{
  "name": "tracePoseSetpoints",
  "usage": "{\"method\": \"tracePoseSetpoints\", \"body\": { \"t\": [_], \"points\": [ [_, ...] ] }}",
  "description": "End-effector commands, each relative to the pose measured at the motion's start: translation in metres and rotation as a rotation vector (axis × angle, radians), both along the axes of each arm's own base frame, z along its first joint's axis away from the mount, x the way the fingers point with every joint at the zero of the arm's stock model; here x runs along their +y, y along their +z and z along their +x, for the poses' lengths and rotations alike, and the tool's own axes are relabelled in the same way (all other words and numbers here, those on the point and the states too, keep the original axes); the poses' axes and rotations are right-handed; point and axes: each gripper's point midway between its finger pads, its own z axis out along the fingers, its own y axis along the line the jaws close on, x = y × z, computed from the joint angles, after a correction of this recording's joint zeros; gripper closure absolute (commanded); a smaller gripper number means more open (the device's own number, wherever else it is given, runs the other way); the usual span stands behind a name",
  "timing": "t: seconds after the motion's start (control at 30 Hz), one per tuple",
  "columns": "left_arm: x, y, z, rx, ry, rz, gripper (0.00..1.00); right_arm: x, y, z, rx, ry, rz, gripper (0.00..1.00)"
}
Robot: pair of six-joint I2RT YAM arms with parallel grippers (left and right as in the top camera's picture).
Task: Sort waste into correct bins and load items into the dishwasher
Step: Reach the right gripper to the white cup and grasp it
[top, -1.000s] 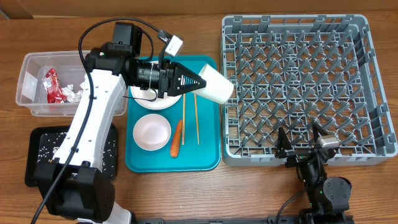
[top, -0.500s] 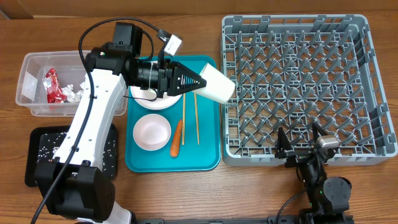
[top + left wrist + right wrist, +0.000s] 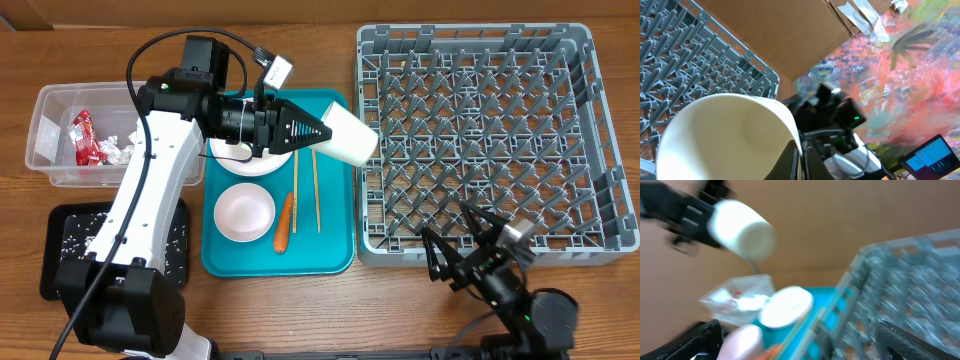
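Left gripper [image 3: 326,131] clamped on the small white cup [image 3: 352,136] (just left of the dish rack [image 3: 480,130]); right gripper [image 3: 450,235] spread wide apart

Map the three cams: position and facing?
Overhead: above the table, facing straight down; left arm, right arm, teal tray, dish rack show.
Left wrist: on the left end effector, facing the rack past its held white cup; own fingers at bottom.
Right wrist: low by the rack's front, blurred, facing the tray; own fingers in bottom corners.
Shared: all three see the cup.

No readable text or labels anywhere.
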Motion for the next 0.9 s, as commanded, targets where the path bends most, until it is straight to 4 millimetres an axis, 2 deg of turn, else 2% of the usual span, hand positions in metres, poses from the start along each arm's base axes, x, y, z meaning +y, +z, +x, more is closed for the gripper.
{"method": "tracePoseSetpoints", "body": {
  "t": [0.0, 0.13, 0.2, 0.4, 0.5, 0.63, 0.87],
  "points": [
    [0.001, 0.005, 0.001, -0.008, -0.009, -0.038, 0.96, 0.016, 0.058, -0.027, -0.085, 0.131, 0.026, 0.00],
    [0.000, 0.014, -0.003, 0.000, -0.030, -0.092, 0.96, 0.031, 0.086, -0.034, -0.055, 0.249, 0.007, 0.00],
    [-0.001, 0.014, -0.004, 0.001, -0.035, -0.093, 0.96, 0.037, 0.091, -0.032, -0.014, 0.298, 0.002, 0.00],
    [-0.007, 0.014, -0.009, 0.009, -0.055, -0.092, 0.96, 0.049, 0.094, 0.006, 0.300, 0.373, 0.021, 0.00],
    [-0.008, 0.014, -0.009, 0.017, -0.056, -0.091, 0.96, 0.056, 0.100, 0.026, 0.365, 0.416, 0.030, 0.00],
    [-0.011, 0.014, -0.012, 0.016, -0.067, -0.091, 0.96, 0.066, 0.089, 0.051, 0.453, 0.488, 0.079, 0.00],
    [-0.021, 0.015, -0.017, -0.015, -0.100, -0.096, 0.96, 0.077, 0.071, 0.071, 0.477, 0.603, 0.084, 0.00]
  ]
}}
